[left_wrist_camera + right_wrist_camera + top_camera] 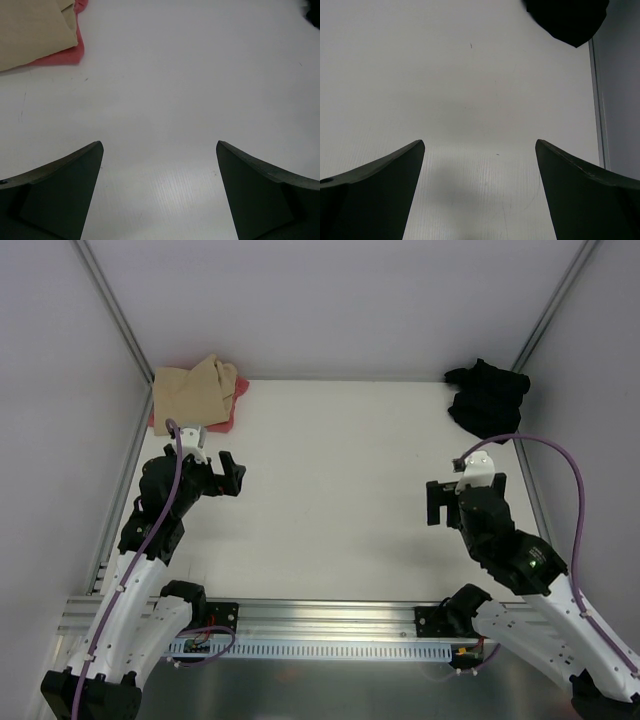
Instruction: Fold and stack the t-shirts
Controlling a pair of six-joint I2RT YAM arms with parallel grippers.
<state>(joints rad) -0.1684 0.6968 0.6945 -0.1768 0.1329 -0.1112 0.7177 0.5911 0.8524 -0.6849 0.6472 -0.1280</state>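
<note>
- T-shirts first: a tan shirt lies on top of a pink shirt in the far-left corner of the tabletop, and from above the pair looks roughly folded rather than crisp.
- Over in the far-right corner sits a black shirt, bunched in a crumpled heap, right up against the side rail, well apart from the other two.
- The left wrist view catches the tan layer with its pink edge peeking out beneath; the right wrist view shows only a dark corner of the black one.
- Left hand hangs near the tan-and-pink pile, fingers spread wide, nothing between them.
- Right hand hovers below the black heap, also spread and carrying nothing.
- My read on the step: two shirts lie stacked, one lies loose, so the black shirt looks like the piece left to handle.
- What that calls for, as I judge it: draw the heap out of its corner onto the bare middle, spread it flat, then fold and carry it across to the pile.
- Edges to mind: the black shirt crowds the right rail and the back wall, so a pinch there leaves little clearance for fingers.
- Room to work: the broad white centre between the two arms is open, plenty for spreading cloth.
</note>
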